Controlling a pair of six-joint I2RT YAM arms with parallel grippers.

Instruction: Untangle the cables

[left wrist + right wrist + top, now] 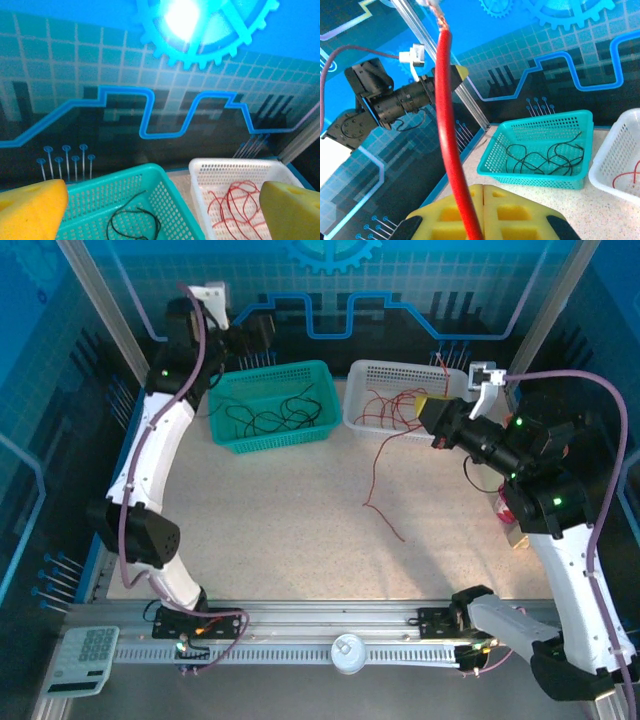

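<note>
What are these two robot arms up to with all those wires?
They are untangling thin cables. The right gripper is shut on a red cable whose loose length trails onto the table in front of the white basket, which holds more red cables. The left gripper is open, raised near the green basket of black cables.

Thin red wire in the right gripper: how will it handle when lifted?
Probably floppy: the thin red wire sags from the right gripper and kinks across the speckled table. Likely light, being so thin. May snag: more red wires loop in the white perforated basket.
</note>
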